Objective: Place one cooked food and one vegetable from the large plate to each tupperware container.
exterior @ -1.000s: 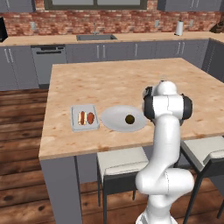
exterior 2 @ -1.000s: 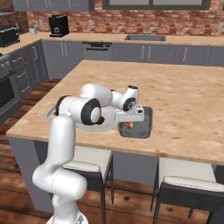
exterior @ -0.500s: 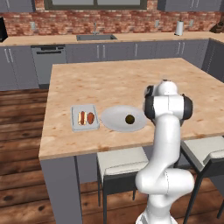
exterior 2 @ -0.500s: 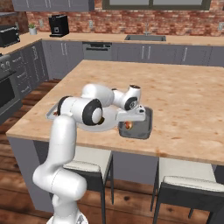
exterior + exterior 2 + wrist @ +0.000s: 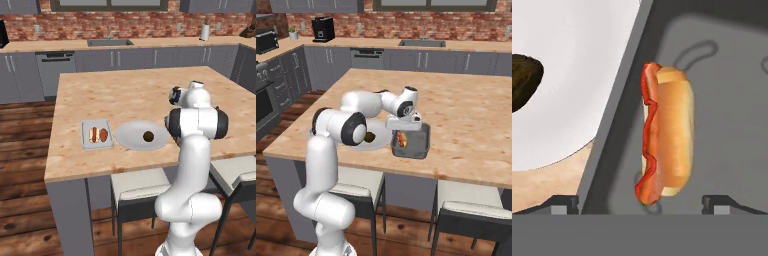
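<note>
1. Gripper [image 5: 404, 126] hangs just above the darker grey tray [image 5: 421, 148]. In the hand view its 2 fingertips [image 5: 562, 204] stand wide apart at the bottom edge, nothing between them; jaws empty.
2. Hot dog [image 5: 664, 152] lies flat inside the darker grey tray [image 5: 727, 100], close to the wall nearest the large plate [image 5: 577, 65]; it sits between and beyond the fingertips, not touching them.
3. Large plate [image 5: 132, 135] sits on the wooden island counter [image 5: 125, 95], between the 2 trays, carrying 1 dark round food item [image 5: 148, 136].
4. Light grey tray [image 5: 86, 141] lies just left of the plate, holding 2 items: a hot dog-like piece and a reddish one.
</note>
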